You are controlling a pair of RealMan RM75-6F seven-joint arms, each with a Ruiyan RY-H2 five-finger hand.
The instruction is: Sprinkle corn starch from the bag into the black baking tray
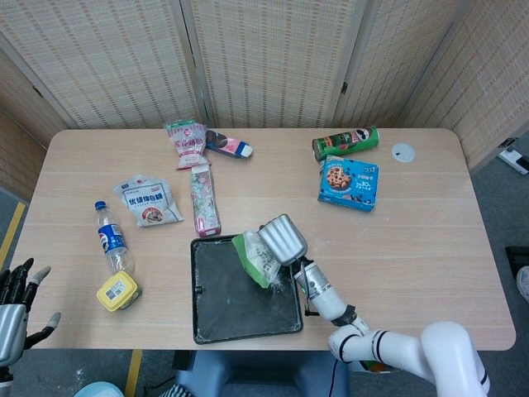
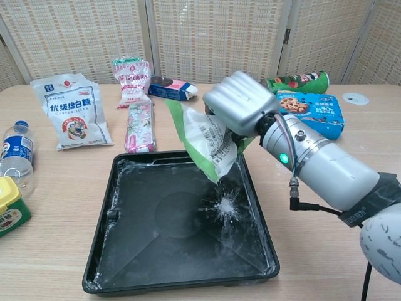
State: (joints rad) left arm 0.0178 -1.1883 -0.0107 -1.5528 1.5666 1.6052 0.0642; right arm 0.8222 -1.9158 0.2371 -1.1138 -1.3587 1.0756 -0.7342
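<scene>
Over the right half of the black rectangular baking tray [image 2: 156,251], near the desk's front edge, the right hand [image 2: 241,103] grips a green-and-white plastic bag of corn starch [image 2: 210,141]. Its fingers are closed around the bag's upper part, and the bag hangs tilted with its lower corner pointing down into the tray. A small splash of white powder [image 2: 222,205] lies on the tray floor directly beneath that corner, right of the tray's centre. White dusting also shows along the tray's inner walls.

The left hand [image 1: 15,302] shows only in the head view, off the desk's front left corner, its fingers spread and holding nothing.

Along the desk's left edge lie a clear plastic bottle with a blue cap [image 1: 111,240] and, nearer the front, a small yellow container [image 1: 117,291]. A white sachet with Chinese lettering [image 2: 70,111] lies behind the tray toward the left. A long pink-patterned packet [image 2: 139,127] rests just beyond the tray's rear edge, with a second pink-and-green packet [image 2: 131,78] further back. Toward the desk's rear right stand a green crisp tube on its side [image 1: 345,142], a blue biscuit box [image 1: 350,183] and a small white round lid [image 1: 402,151].
</scene>
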